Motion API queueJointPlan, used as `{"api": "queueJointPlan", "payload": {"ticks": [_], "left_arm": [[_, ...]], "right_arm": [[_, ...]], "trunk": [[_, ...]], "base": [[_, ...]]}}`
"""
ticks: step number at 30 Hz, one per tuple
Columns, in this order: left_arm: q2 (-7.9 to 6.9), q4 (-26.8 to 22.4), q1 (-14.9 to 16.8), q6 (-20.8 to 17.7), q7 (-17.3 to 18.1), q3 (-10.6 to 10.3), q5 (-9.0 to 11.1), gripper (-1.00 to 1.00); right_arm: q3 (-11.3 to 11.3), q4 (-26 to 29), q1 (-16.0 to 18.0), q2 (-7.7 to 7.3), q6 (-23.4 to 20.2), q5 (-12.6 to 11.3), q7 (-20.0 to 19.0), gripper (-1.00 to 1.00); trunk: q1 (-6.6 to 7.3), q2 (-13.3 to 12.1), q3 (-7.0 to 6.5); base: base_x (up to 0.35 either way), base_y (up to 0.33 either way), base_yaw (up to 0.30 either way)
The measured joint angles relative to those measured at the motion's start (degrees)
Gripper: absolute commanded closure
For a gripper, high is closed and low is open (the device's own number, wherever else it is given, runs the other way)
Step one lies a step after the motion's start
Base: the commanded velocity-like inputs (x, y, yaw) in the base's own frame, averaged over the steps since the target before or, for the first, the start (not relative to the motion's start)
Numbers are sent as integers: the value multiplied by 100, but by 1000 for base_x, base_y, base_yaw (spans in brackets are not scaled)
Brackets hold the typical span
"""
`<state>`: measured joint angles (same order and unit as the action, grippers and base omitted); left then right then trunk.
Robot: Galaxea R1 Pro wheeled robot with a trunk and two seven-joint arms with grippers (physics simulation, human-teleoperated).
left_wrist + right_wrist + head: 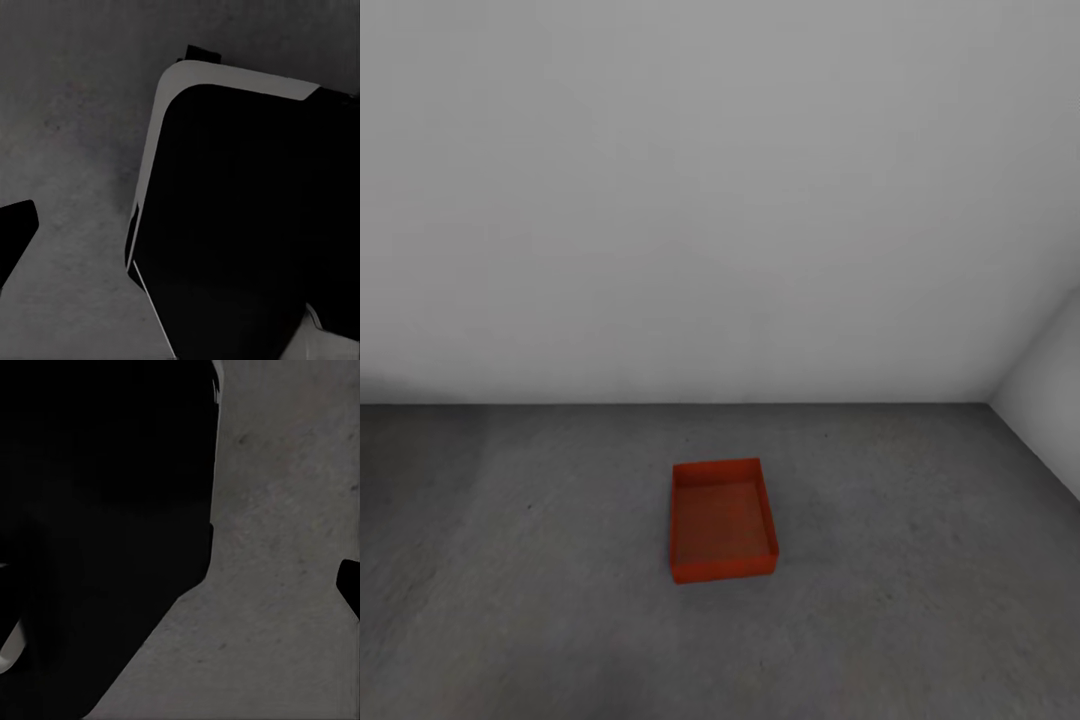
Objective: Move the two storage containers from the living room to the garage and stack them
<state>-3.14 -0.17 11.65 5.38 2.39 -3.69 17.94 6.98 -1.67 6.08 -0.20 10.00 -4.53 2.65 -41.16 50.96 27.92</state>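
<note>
One red-orange open-top storage container [721,519] sits upright on the garage's dark grey concrete floor [540,560], a little short of the white back wall, and nothing is inside it. Both wrist views look down at the concrete beside the robot's own black base [240,217] [105,525]. A dark fingertip [15,234] pokes in at the edge of the left wrist view, and another dark fingertip [349,585] at the edge of the right wrist view. Too little of either gripper shows to judge how the jaws stand.
A plain white-grey wall [720,200] closes the far side, and a second wall [1050,400] meets it at the right corner. Concrete floor spreads around the container on all sides.
</note>
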Motion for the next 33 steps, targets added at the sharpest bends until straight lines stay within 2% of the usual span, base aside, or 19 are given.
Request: {"api": "queueJointPlan", "payload": {"ticks": [33], "left_arm": [[-4, -18, 0, 40, 0, 3, -24, -100]], "right_arm": [[0, 1, 0, -1, 12, 55, -2, -100]], "trunk": [[0, 0, -304]], "base": [[0, 0, 0]]}}
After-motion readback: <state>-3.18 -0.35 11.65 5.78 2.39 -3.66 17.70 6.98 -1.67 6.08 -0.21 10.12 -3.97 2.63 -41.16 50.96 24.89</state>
